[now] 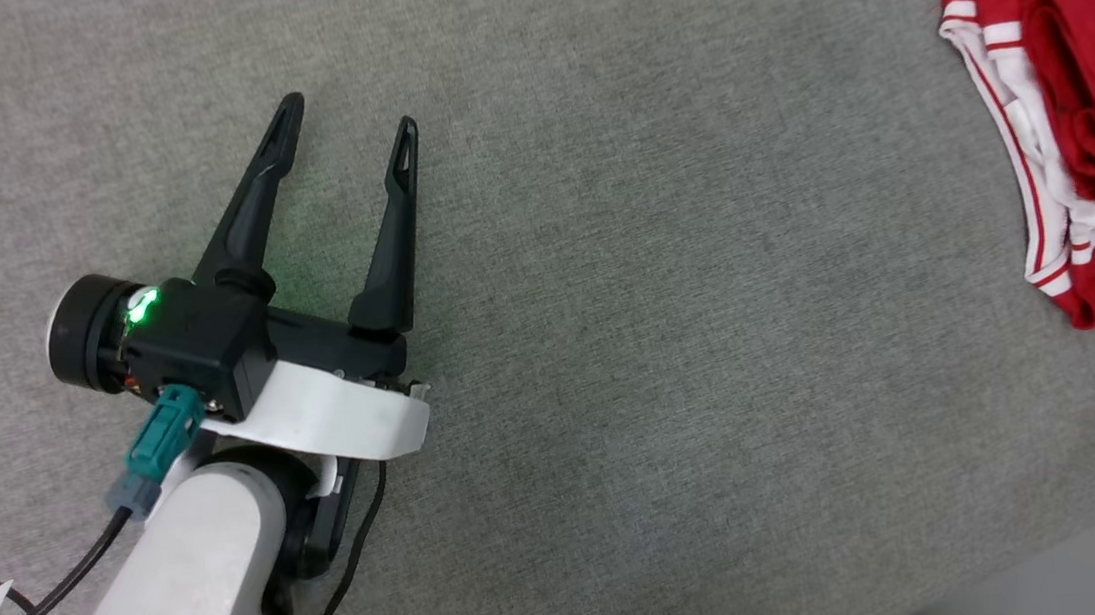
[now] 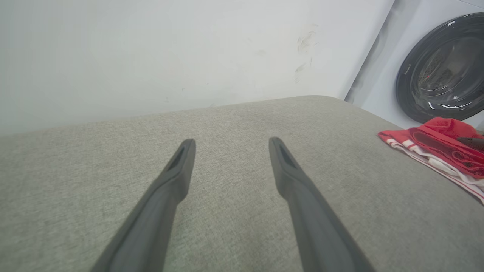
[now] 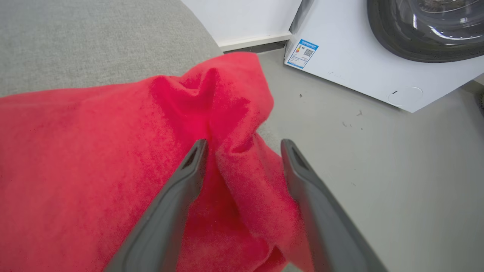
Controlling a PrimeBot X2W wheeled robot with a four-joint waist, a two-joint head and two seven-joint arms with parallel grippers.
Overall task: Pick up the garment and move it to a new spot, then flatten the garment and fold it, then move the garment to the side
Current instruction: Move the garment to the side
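Red and folded, the jersey lies at the right edge of a grey fabric surface. Well apart from it, the left gripper hovers with its fingers spread. The right gripper stands parted around a raised red fold. A blue-and-white sticker on the washing machine shows a QR code; its writing is unreadable.

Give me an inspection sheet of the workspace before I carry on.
Surface: grey fabric pad, smooth.
Job's things: red jersey, folded, near the pad's right edge.
Clutter: nothing seen.
Grippers: left gripper open over bare pad; right gripper open, a ridge of jersey between its fingers.
Cables: black cable beside the left forearm.
Surroundings: white wall, washing machine, grey floor.
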